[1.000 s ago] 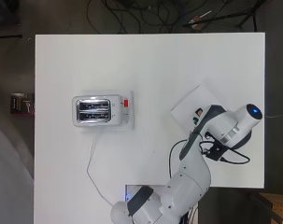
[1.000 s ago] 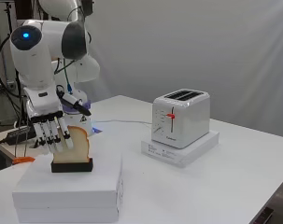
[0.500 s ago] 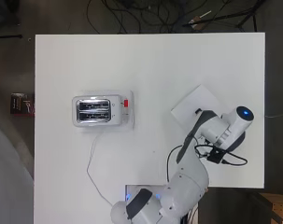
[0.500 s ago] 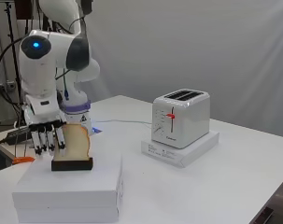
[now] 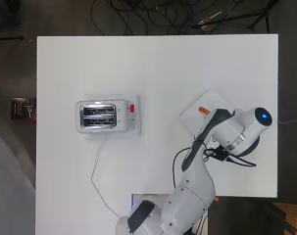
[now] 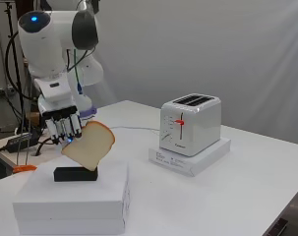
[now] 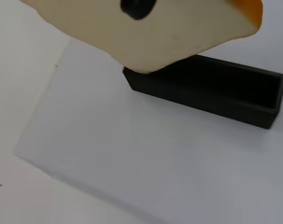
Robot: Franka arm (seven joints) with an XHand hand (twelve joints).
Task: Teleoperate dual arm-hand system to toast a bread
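Now hand [image 6: 64, 124] pinching tilted bread slice [image 6: 89, 144] — above black holder [image 6: 75, 174]

White table [image 5: 158, 63], rectangular. Toaster [image 5: 107, 116] sits on a flat white base [image 6: 190, 155] toward the left edge, roughly mid-depth; slots up, red lever on the side facing the table's centre. Its white cord [image 5: 98, 171] runs over the tabletop from the toaster back to the arm-side edge. White box [image 6: 72, 196], looks like two stacked, lies near the right edge, turned at an angle to the table edges. Arm base is mounted at the arm-side edge, approx. mid-width. Dark floor w/ cables beyond the far edge.
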